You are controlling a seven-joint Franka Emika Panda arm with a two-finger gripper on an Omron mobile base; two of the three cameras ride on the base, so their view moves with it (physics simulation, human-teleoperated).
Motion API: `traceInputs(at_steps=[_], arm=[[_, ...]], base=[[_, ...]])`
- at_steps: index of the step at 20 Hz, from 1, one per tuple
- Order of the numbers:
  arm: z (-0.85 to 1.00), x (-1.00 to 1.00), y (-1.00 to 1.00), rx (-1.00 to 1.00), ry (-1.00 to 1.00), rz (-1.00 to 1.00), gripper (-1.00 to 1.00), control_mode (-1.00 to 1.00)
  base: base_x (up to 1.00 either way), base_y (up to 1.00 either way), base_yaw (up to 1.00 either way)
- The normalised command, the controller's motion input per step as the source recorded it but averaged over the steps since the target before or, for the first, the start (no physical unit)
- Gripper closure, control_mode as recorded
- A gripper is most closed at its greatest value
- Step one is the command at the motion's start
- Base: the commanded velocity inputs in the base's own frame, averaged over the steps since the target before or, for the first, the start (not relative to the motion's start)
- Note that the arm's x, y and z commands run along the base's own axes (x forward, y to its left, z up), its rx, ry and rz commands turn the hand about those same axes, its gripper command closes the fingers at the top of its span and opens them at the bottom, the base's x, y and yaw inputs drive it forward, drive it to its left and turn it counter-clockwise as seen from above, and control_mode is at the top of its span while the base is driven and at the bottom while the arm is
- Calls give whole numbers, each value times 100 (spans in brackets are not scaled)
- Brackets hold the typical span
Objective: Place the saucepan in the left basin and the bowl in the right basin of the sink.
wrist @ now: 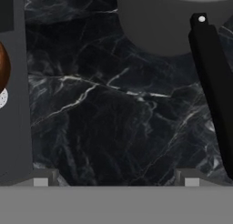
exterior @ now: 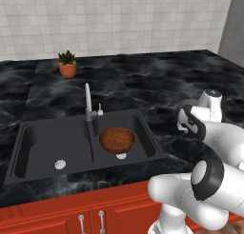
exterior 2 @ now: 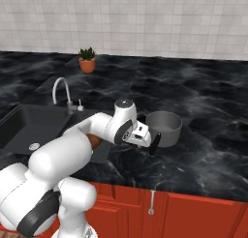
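Gleaming black marble counter (exterior 2: 208, 111), white tiled wall (exterior 2: 145, 19), end effector (wrist: 116, 182) spread wide

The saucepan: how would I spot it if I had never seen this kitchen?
Find the black double sink set in the dark marble counter. To its right, on that counter, stands the saucepan: a small grey metal pot with a long straight black handle, unlike the wooden bowl in the sink.

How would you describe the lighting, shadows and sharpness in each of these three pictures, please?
Left base view: flat, even light, no glare; the reddish-brown wooden bowl casts barely any shadow in the narrower matte-black basin. Right base view: equally soft, the grey metal saucepan slightly blurred at its edges. Hand view: the black marble counter looks sharp, the saucepan's long black handle stretched by closeness.
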Motion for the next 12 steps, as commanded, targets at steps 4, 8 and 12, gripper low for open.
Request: traceInputs(at_steps=[4, 8, 12], arm=[[0, 0, 0, 0, 0, 0, -100, 100], [0, 0, 0, 0, 0, 0, -100, 100], [0, 0, 0, 0, 0, 0, -100, 100]], base=[[0, 25, 0], [0, 40, 0], [0, 45, 0]])
